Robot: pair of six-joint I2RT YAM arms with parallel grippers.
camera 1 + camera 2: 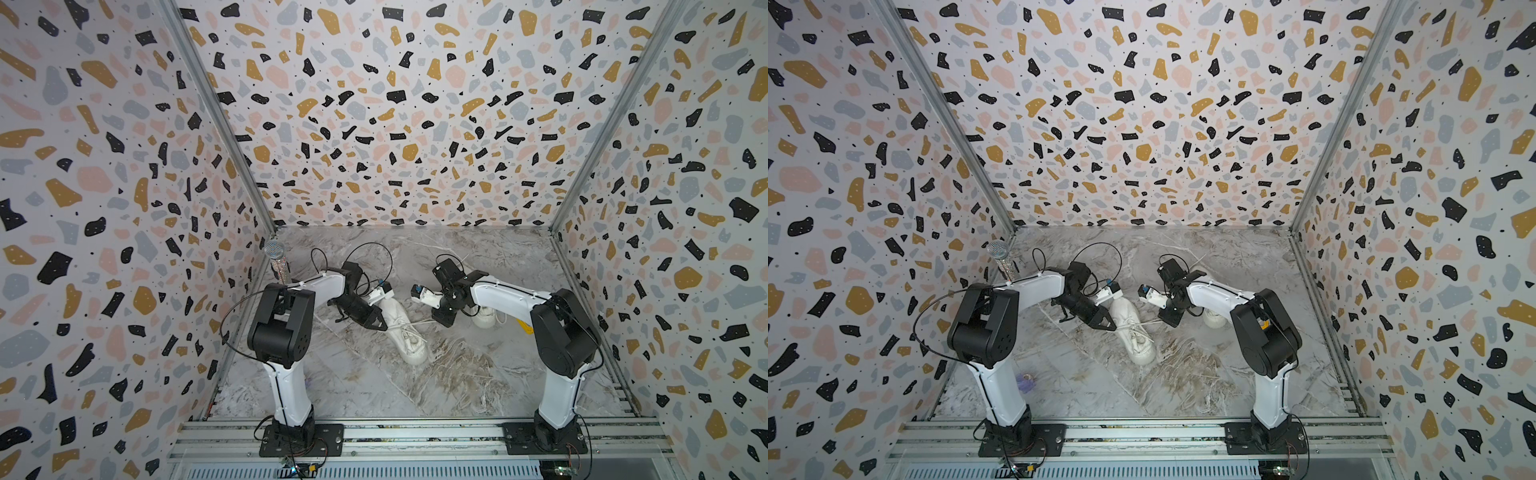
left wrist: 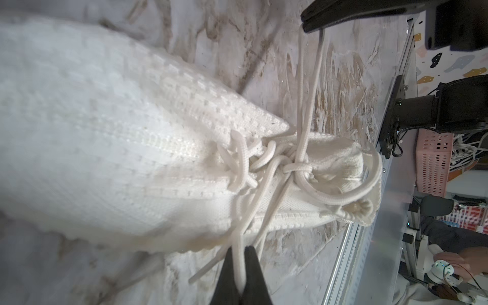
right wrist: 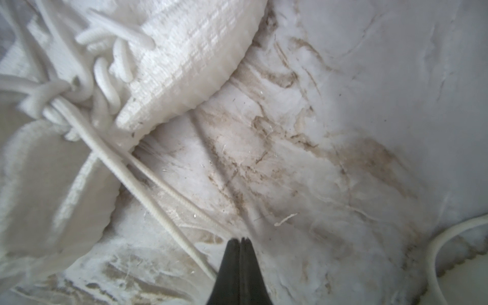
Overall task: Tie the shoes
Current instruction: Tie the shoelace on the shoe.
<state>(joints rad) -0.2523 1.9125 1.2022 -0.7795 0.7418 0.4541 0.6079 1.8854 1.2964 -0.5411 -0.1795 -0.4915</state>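
Cream knit shoe [image 1: 405, 332] lies mid-bench [image 1: 457, 374], heel toward the front edge; we find the 2nd shoe [image 1: 484, 318] near the right edge. Left tool [image 2: 239, 250] is clamped on a lace loop [image 2: 264, 184]; right tool [image 3: 239, 239] grips lace strands [image 2: 300, 92].

The front of the marble tabletop [image 1: 457, 382] lies bare between the two arm bases: the widest way in. Mid-table the sneaker [image 1: 409, 338] lies slantwise. From it a taut lace [image 2: 300, 87] runs to the pinched tips of the right gripper [image 3: 239, 239], and a second lace [image 2: 239, 264] to the closed left gripper [image 2: 239, 248] — together they bar the gap between the arms. The other sneaker [image 1: 485, 319] fills the room under the right arm. A microphone [image 1: 275, 254] stands in the back left corner — a small purple object [image 1: 1026, 380] lies by the left arm's base.
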